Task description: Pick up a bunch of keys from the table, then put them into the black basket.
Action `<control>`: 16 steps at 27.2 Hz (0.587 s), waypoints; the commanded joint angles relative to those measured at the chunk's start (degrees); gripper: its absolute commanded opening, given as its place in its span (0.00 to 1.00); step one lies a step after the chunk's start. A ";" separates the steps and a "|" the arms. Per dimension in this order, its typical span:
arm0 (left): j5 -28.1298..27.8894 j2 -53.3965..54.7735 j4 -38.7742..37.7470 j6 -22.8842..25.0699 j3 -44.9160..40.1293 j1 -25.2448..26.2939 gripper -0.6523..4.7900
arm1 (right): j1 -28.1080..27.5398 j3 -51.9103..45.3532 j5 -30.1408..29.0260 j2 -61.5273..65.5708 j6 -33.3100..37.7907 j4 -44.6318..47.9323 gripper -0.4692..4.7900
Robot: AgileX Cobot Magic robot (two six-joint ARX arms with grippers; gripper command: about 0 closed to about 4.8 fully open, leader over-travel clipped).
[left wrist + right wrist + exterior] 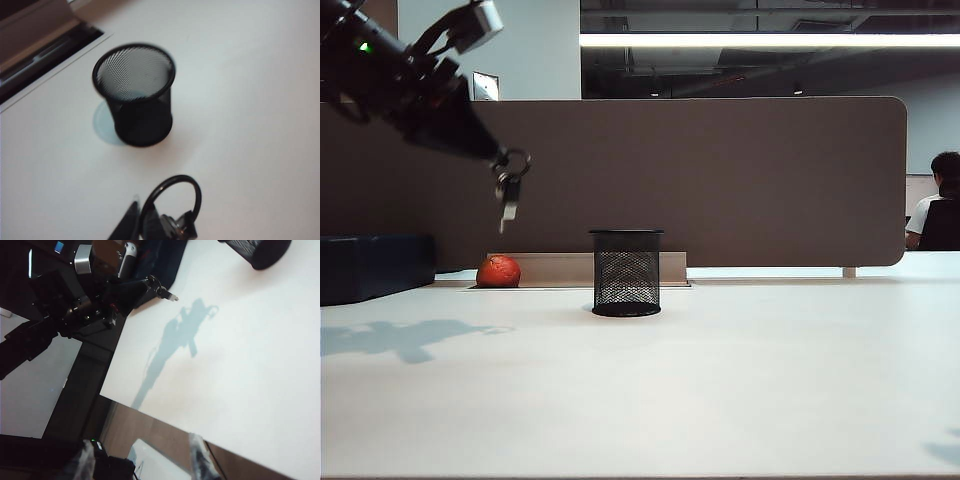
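Observation:
The bunch of keys [509, 190] hangs in the air from my left gripper [498, 160], which is shut on it, high at the left of the exterior view. Its black loop [172, 202] and silver-white piece show beside the dark fingertips [129, 224] in the left wrist view. The black basket [626, 272] stands upright on the table [720, 380], to the right of and well below the keys; its open mouth [134, 72] looks empty. My right gripper [142, 462] is open with nothing between its blurred fingers, off the table's edge. From there the keys [162, 291] and basket [255, 250] also show.
An orange-red ball [498, 271] lies at the back, left of the basket. A dark blue box [375, 265] sits at the far left. A brown partition [720, 180] closes the table's rear, with a slot along its foot [45, 52]. A person [940, 205] sits far right.

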 commanded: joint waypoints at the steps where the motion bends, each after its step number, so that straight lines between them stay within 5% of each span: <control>1: 1.46 -0.28 4.13 -4.15 2.84 -1.07 0.11 | 0.00 0.35 -0.07 0.09 -0.39 5.75 0.56; 16: 3.76 3.76 17.94 -16.26 4.48 -1.11 0.11 | 0.00 0.35 6.34 0.11 -5.33 10.32 0.56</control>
